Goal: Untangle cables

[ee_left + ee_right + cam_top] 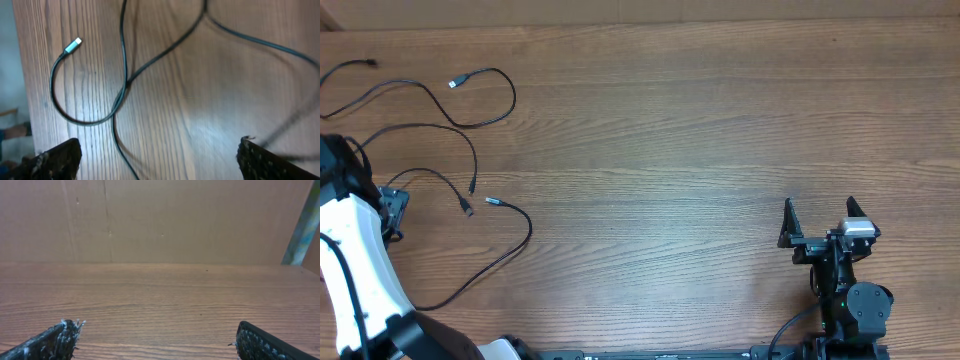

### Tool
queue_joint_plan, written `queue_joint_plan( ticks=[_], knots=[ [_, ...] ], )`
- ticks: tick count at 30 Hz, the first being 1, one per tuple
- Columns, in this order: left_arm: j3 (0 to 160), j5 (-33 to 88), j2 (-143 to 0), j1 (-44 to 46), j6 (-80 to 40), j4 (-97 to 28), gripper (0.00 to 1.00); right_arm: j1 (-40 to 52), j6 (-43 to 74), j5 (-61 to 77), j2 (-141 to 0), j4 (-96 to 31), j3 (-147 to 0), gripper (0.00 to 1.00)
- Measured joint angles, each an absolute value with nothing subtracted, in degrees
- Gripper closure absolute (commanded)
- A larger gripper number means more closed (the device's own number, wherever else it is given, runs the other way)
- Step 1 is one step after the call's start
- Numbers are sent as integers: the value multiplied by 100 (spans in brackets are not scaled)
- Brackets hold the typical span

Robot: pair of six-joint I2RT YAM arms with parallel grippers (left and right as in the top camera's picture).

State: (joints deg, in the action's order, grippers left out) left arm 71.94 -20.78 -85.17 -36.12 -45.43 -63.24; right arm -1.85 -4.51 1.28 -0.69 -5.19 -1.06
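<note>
- How far along are we?
- Our cables (530,228) lie spread at the overhead frame's left, but 2 cross in the left wrist view. Left pincer (159,145) and right pincer (157,325) both gape, clamping nothing.

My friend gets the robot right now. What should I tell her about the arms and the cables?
Left gripper: open, holding nothing, above the cables.
Right gripper: open, empty, far from them at the right of the table.
Cables: spread over the table's left side, one silvery plug among them.
Done: most strands lie apart.
Left: two strands cross in the left wrist view; pull those apart.
</note>
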Motion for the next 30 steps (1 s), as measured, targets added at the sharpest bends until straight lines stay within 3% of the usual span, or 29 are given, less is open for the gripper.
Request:
queue_joint_plan(
  ticks=[7,19,30],
  knots=[
    [6665,-2285,-9308,-3955,-3957,-5131,0,-185,-451,126,-69,-513,-106,0],
    [6637,-2534,-10521,-4401,-3146,-4886,0,-183,-451,126,-69,-515,-106,0],
    [6469,-1389,-10536,-5376,-2958,-4099,7,-185,-451,126,-69,-515,-106,0]
  ],
)
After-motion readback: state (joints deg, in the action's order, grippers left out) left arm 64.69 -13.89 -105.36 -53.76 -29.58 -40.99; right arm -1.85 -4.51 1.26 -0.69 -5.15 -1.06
